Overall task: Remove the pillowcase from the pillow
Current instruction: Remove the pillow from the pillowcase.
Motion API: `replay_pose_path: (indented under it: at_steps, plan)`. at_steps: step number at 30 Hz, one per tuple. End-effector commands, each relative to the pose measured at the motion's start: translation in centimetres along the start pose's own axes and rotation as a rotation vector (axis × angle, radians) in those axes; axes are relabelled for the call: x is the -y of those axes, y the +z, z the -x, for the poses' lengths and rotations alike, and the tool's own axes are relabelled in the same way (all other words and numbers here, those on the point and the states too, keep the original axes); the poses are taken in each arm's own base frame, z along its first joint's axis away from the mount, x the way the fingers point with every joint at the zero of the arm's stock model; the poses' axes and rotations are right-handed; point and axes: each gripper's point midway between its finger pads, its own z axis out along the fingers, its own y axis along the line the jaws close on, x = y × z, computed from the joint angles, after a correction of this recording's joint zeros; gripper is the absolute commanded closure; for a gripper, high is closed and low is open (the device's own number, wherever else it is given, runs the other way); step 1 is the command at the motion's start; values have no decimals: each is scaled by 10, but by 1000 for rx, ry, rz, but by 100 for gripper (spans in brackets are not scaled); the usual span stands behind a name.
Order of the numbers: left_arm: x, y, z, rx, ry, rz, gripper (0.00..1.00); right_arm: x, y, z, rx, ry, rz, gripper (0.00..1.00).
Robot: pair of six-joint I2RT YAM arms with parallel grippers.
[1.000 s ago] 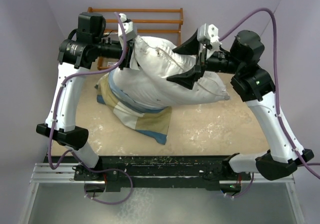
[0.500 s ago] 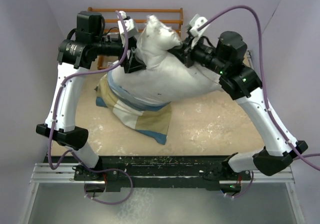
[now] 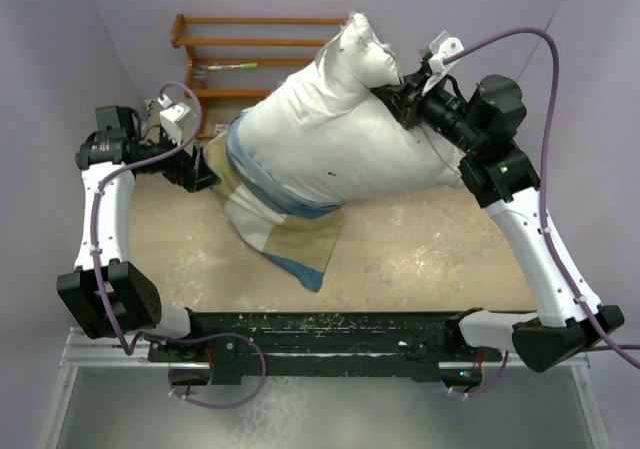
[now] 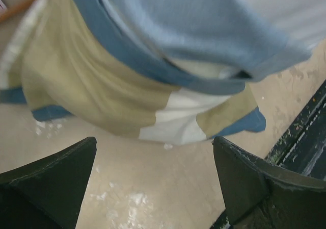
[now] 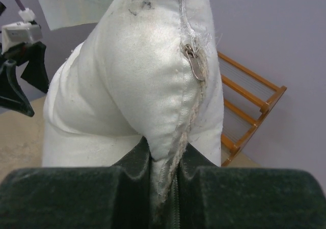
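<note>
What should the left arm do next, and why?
Probably ease the left jaws forward and close them on the pillowcase. They stand open just short of it, while the right jaws hold the pillow lifted by its seam, its lower end not yet free.

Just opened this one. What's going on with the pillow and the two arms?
The right gripper is shut on the seam of the white pillow, just below its zipper, and holds that end up in the air. The pillowcase is mostly off. It is bunched around the pillow's lower end and lies on the table. The left gripper is open and empty, low beside the pillowcase.
</note>
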Motion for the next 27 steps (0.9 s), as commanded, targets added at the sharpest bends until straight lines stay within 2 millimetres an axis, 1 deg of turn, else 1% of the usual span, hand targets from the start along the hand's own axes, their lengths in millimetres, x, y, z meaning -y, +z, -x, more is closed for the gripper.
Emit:
replay_pose_path:
  at_steps: [1,4,5,6,7,8,11,16,17,20,24,26,27]
  plan:
    - [-7,-3,-11,56,86,31,4,-11,7,3,38,-26,90,100]
    - [-41,-1,-15,77,70,94,7,-13,2,12,65,-48,108,100]
    - [-49,0,-17,79,48,86,7,-13,0,15,74,-53,112,100]
    - [-53,2,-20,75,8,59,4,-14,-1,17,79,-54,123,100]
    - [-54,6,-22,71,-7,27,1,-14,-2,19,83,-56,129,100]
    - [-53,11,-26,64,-41,-16,0,-14,-2,21,88,-53,138,100]
    - [-47,23,-30,95,-91,-116,0,-16,-1,24,98,-42,162,100]
    - [-45,39,-39,115,-160,-198,0,-24,-1,32,126,-30,228,100]
    - [-44,41,-40,115,-170,-208,1,-26,-1,34,131,-28,245,100]
    - [-50,48,-42,109,-183,-197,9,-35,-2,38,143,-13,323,100]
    - [-69,57,-47,99,-156,-140,18,-35,-4,44,163,15,366,100]
    - [-74,65,-55,84,-173,-146,29,-33,-5,48,178,29,378,100]
    - [-74,68,-60,75,-195,-159,38,-30,-5,51,188,38,381,100]
